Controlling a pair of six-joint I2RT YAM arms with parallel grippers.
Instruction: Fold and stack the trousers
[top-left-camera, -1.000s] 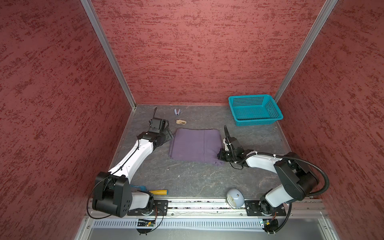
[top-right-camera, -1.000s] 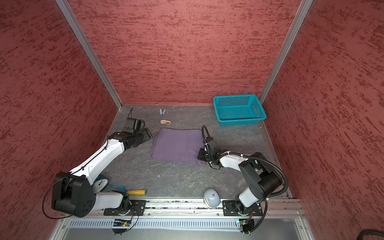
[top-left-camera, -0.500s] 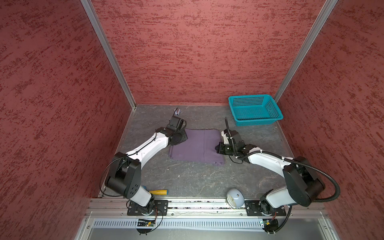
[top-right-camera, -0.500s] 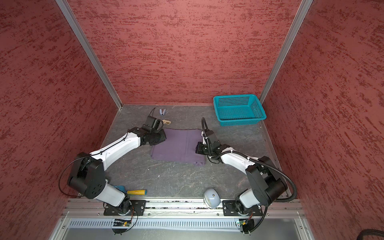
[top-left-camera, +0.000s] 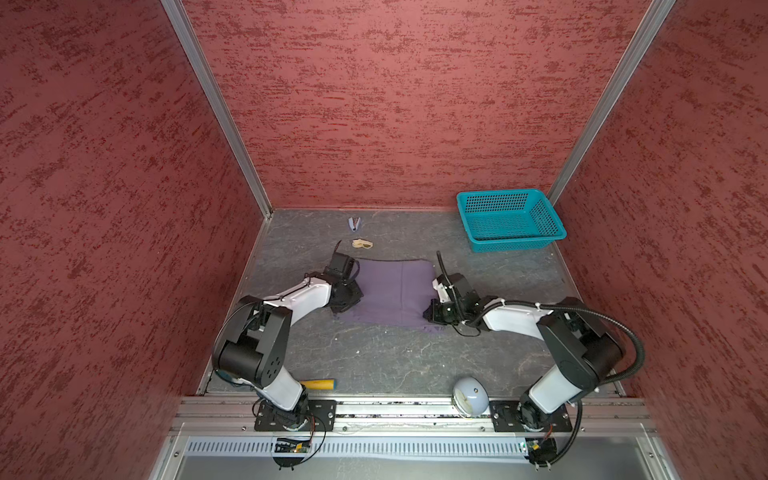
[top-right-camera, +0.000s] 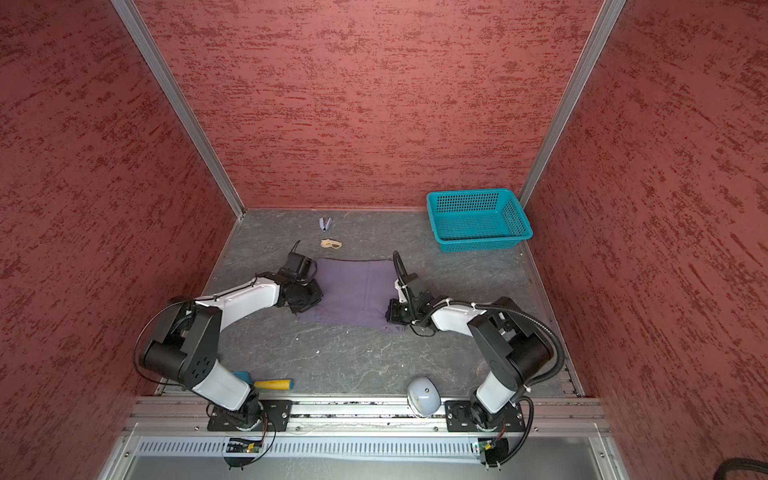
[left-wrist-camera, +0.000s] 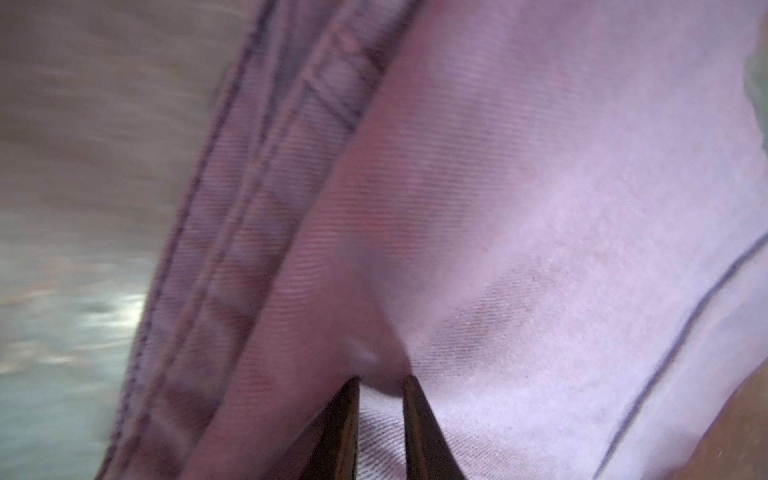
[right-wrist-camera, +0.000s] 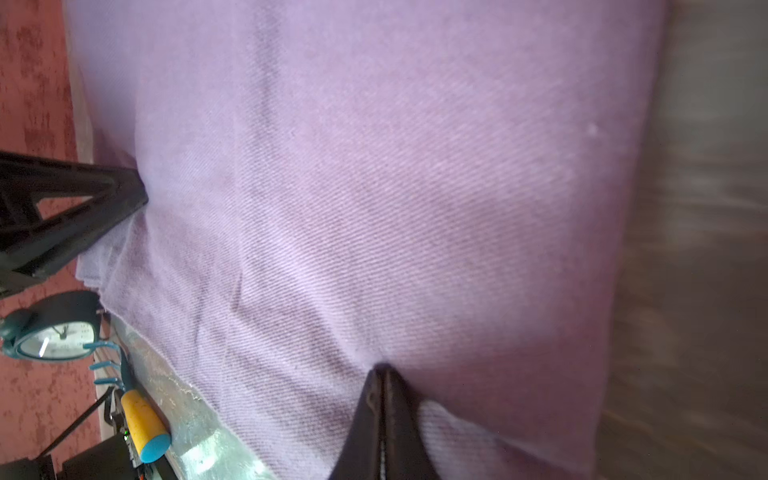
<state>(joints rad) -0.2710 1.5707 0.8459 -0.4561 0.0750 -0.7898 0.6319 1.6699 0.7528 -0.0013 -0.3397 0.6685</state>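
One pair of trousers, one basket

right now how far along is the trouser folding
Done: the trousers lie folded into a flat rectangle on the table. In hand: the left gripper and right gripper each pinch cloth at opposite side edges. Left: likely a further fold, then stacking; no stack is visible yet.

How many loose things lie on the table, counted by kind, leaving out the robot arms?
trousers: 1
teal basket: 1
teal clock: 1
yellow-handled rake: 1
grey dome: 1
blue clip: 1
beige piece: 1
Total: 7
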